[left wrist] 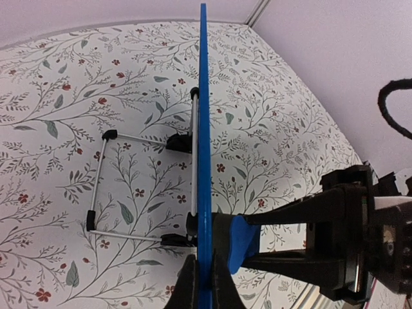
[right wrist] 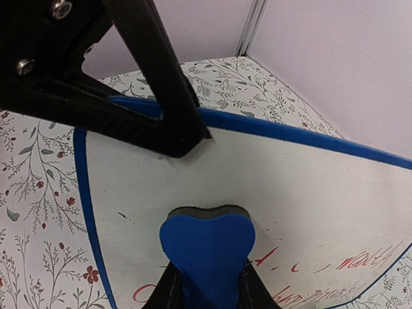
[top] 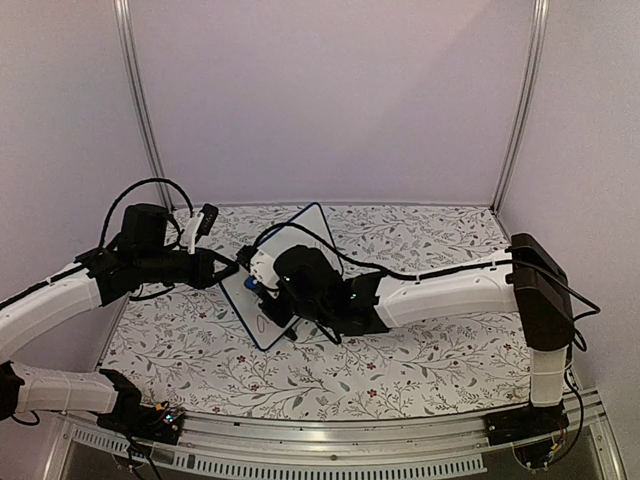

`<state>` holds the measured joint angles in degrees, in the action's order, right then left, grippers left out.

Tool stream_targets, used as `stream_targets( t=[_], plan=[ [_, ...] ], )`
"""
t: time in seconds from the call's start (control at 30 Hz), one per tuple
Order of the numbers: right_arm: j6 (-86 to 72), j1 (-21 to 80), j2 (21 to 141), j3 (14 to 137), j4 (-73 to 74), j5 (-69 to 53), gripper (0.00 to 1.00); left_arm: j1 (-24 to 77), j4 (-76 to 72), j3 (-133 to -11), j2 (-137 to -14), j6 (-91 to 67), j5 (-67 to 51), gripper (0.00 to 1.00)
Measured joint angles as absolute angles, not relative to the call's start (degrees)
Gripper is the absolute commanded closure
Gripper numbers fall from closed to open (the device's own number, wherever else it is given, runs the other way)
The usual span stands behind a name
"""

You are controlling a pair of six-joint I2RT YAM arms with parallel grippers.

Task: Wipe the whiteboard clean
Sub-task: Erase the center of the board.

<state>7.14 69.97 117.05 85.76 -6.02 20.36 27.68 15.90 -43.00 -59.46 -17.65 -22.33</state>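
Observation:
The whiteboard stands upright on its wire stand in the middle left of the table. In the left wrist view it is edge-on, a thin blue strip. My left gripper is shut on the board's near edge. My right gripper is shut on a blue eraser block and presses its grey pad flat against the board's white face. Red handwriting runs along the lower part of the face, right of and below the eraser. The eraser also shows in the left wrist view.
The table has a floral cloth. Purple walls and metal corner posts close in the back and sides. The left arm's black finger crosses the top of the right wrist view. Black cables loop over the left arm.

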Motion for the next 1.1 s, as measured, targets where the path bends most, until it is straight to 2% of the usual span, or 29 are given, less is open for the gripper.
stream_targets(
  t=[0.73, 1.1],
  plan=[
    [3.0, 69.0, 117.0, 78.7, -7.1, 18.2, 0.84, 27.7, 16.6, -43.0, -58.7, -17.8, -22.1, 1.0],
    [3.5, 68.6, 116.1, 80.0, -6.7, 18.3, 0.84, 27.7, 16.6, -43.0, -58.7, -18.1, -22.6, 1.0]
  ],
)
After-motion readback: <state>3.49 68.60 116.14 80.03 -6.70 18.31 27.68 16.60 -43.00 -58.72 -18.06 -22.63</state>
